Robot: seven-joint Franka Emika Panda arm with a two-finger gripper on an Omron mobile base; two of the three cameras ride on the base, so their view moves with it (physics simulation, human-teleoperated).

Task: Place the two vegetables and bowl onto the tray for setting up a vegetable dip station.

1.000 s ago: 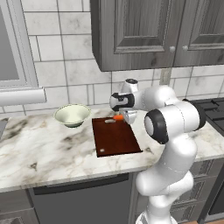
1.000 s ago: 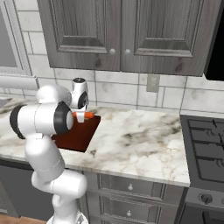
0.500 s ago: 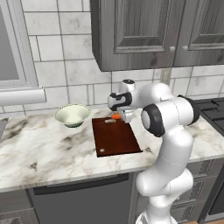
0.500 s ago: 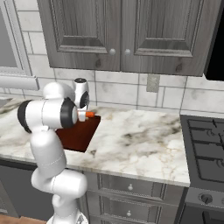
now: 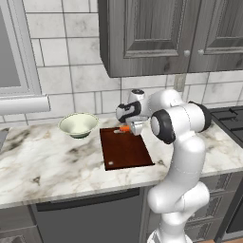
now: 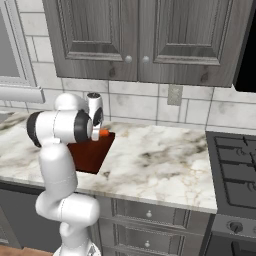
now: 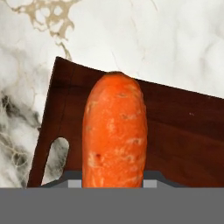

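My gripper [image 5: 129, 128] is shut on a small orange carrot [image 5: 124, 128], holding it low over the far end of the tray [image 5: 126, 151]. The tray is a dark reddish-brown board on the marble counter. In the hand view the carrot [image 7: 114, 131] stands straight out from between the fingers, over the tray [image 7: 179, 131] near its slot handle [image 7: 56, 154]. From the right base view the carrot [image 6: 103, 133] pokes out beside my hand above the tray [image 6: 91, 154]. A pale green bowl [image 5: 78, 125] sits on the counter left of the tray, apart from it.
The marble counter [image 5: 42, 166] runs left to a window sill [image 5: 23, 103]. A black stove [image 6: 235, 165] stands at the right end. The tiled wall with an outlet [image 6: 173, 95] is close behind the tray. Grey cabinets [image 5: 156, 33] hang overhead.
My arm has swung its elbow forward, and the hand with the carrot has shifted slightly left and down toward the tray's far end. Bowl and tray have not moved.
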